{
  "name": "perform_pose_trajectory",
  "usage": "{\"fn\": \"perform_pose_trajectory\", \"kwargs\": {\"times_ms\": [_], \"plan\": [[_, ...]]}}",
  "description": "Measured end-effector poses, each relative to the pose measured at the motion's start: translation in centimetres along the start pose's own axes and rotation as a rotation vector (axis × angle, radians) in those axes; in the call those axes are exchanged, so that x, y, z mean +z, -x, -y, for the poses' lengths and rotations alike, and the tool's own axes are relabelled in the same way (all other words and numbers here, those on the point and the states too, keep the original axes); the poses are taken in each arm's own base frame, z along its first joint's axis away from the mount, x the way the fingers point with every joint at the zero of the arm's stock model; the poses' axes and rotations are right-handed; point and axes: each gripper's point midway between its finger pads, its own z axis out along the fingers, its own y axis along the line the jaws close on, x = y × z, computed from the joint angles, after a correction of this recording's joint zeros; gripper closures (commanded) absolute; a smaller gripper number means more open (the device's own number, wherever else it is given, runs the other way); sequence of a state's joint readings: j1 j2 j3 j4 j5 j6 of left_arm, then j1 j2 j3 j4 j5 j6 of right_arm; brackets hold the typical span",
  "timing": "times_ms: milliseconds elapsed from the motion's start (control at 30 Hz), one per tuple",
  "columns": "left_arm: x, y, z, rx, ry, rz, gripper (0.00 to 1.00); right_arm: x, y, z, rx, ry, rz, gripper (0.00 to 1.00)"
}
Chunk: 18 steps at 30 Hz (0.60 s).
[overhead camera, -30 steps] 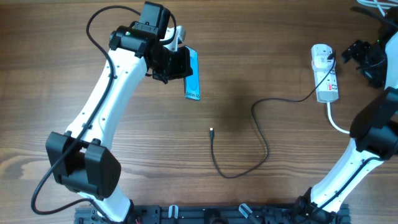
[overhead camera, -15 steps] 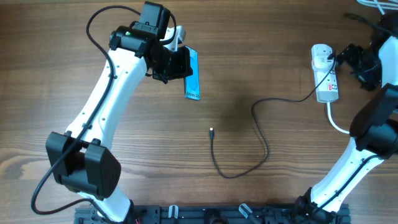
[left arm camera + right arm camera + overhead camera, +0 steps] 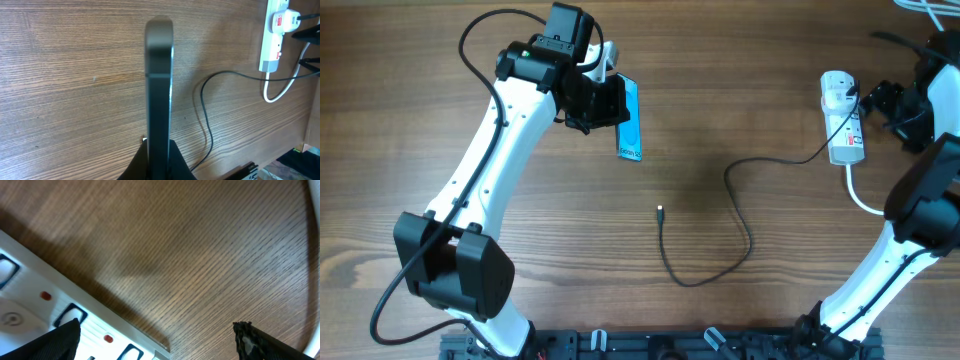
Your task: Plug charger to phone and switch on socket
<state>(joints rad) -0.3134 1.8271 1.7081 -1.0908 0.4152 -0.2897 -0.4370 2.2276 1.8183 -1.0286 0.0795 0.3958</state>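
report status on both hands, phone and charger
Left hand shut on phone. Right hand open, by the socket. Charger tip loose on table, not in phone. Nothing between tip and phone.

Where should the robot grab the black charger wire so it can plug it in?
Grab the charger just behind its connector tip, coming straight down from above and pinching across the wire. That end lies flat and straight on the table, with nothing close around it.
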Motion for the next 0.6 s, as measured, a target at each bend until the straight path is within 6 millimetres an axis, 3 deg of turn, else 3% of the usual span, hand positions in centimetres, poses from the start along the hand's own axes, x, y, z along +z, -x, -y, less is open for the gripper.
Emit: {"fn": "perform_pose_trajectory", "kwargs": {"times_ms": [600], "plan": [[0.0,0.0,0.0,0.000,0.000,0.000,0.96,1.2,-0.1,-1.4,0.000,0.080,0.003,0.00]]}}
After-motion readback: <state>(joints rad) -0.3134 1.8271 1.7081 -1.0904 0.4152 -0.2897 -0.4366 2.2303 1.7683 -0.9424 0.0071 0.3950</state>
